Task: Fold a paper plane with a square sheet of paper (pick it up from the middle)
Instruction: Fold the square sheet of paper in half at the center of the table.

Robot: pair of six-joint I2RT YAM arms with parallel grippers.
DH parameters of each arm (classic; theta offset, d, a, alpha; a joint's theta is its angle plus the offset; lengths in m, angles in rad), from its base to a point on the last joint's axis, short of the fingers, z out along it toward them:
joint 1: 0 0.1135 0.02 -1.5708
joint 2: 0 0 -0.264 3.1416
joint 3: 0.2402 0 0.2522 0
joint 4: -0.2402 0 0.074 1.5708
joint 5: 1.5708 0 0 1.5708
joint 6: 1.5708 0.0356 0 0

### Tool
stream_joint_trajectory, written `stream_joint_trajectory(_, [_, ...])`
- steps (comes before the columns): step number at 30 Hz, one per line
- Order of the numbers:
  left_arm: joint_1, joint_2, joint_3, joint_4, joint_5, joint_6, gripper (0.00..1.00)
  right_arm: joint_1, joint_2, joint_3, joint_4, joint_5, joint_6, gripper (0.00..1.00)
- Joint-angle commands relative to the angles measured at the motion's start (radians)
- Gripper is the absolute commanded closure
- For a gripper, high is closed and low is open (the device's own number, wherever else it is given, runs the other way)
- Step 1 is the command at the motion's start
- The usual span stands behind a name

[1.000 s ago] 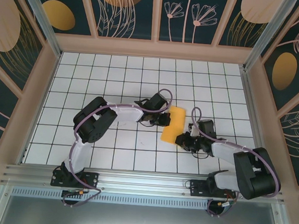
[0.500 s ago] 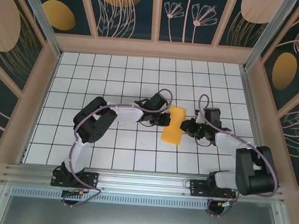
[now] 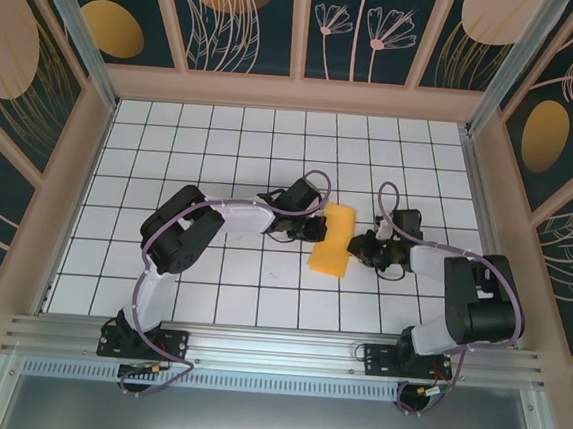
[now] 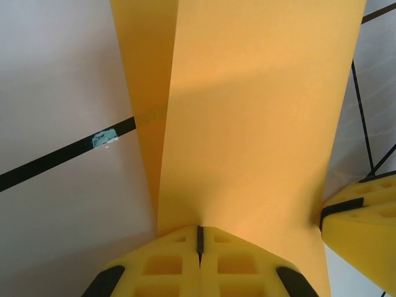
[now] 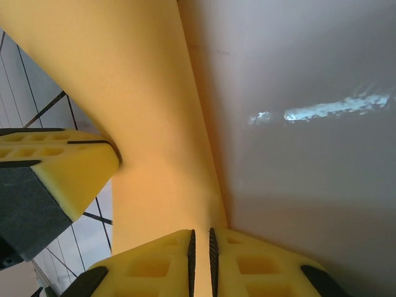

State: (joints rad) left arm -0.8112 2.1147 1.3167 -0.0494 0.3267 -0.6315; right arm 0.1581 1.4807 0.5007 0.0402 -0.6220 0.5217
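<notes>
The square sheet of paper is bright orange, folded to a narrow strip, and sits mid-table between my two grippers. My left gripper is at its left edge. In the left wrist view its jaws are shut, with the paper puckering at their tips and running ahead. My right gripper is at the strip's right edge. In the right wrist view its jaws stand a hair apart with orange paper in the slit. Each wrist view shows the other gripper's yellow finger close by.
The white gridded table is ringed by a wooden frame and patterned walls. A metal rail runs along the near edge by the arm bases. Both forearms lie low over the middle tiles.
My right gripper has travelled from the strip's near right corner away from the bases to the middle of its right edge. The paper pinched into a waist, then straightened. The left arm stayed put.
</notes>
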Motion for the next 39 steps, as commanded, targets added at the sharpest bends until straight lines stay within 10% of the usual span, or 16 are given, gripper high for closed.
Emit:
stream_joint_trajectory(1, [-0.008, 0.041, -0.013, -0.104, -0.025, 0.021, 1.0, -0.008, -0.028, 0.064, -0.005, -0.017, -0.025, 0.82])
stream_joint_trajectory(39, [-0.008, 0.037, -0.014, -0.125, -0.029, 0.033, 1.0, -0.041, 0.233, 0.2, -0.003, 0.046, -0.032, 0.81])
